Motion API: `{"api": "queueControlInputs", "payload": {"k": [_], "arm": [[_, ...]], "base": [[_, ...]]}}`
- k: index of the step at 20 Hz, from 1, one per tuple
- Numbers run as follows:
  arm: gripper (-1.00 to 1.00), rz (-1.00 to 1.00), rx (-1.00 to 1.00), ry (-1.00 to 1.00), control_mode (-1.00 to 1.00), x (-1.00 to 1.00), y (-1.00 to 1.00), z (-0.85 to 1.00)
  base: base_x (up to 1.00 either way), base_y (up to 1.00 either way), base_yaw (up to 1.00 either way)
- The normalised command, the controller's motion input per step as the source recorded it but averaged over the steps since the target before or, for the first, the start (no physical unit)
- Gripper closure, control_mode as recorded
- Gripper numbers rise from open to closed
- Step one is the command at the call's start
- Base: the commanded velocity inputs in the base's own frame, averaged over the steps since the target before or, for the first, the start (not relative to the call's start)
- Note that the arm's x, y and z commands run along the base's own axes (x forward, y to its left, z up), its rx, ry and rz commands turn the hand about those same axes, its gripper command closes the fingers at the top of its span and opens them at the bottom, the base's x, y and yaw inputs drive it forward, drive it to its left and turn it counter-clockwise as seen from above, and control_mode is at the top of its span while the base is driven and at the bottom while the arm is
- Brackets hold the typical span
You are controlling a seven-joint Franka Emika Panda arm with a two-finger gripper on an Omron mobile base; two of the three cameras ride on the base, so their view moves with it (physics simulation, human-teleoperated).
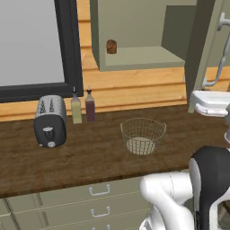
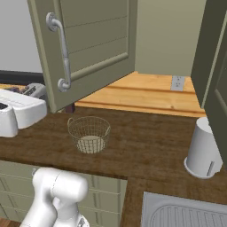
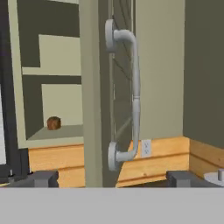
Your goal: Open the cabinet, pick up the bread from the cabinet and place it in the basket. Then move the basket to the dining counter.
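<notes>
Olive-green cabinet (image 1: pixel 134 58), dark brown bread (image 1: pixel 111 46), pale wire basket (image 1: pixel 143 134) with beige base, silver handle (image 3: pixel 131 96).

- A dark-framed window (image 1: pixel 31 45) with a flat pale grey pane fills the upper left of the left base view.
- Light horizontal wood planks (image 1: pixel 134 90) back the countertop; a wall outlet (image 2: pixel 178 83) sits on them.
- The dark wood-grain countertop (image 1: pixel 90 152) runs above olive drawers (image 1: pixel 99 193) with small silver handles.
- What looks like a ribbed sink drainboard (image 2: pixel 186 213) lies at the lower right of the right base view.
- A plain beige wall (image 2: pixel 168 35) rises above the planks.
</notes>
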Motion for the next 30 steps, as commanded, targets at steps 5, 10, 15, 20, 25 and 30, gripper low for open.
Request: {"api": "queueControlInputs", "payload": {"k": [5,10,15,20,25,30], "arm": [[-1.00,-0.16,-0.02,0.00,-1.00,0.05,1.00,0.00],[-1.00,-0.36,0.00,0.00,-1.00,0.35,0.58,0.00],[-1.00,-0.47,0.00,0.00,-1.00,0.47,-0.19,-0.01],[-1.00,-0.48,0.00,0.00,-1.00,0.53,-0.30,-0.14],[-1.00,-0.44,0.00,0.00,-1.00,0.54,-0.20,-0.21],[-1.00,-0.36,0.00,0.00,-1.00,0.48,-0.24,-0.21]], "base": [[0.00,0.00,0.00],[0.00,0.00,0.00],[0.00,0.00,0.00],[0.00,0.00,0.00],[0.00,0.00,0.00],[0.00,0.00,0.00]]}}
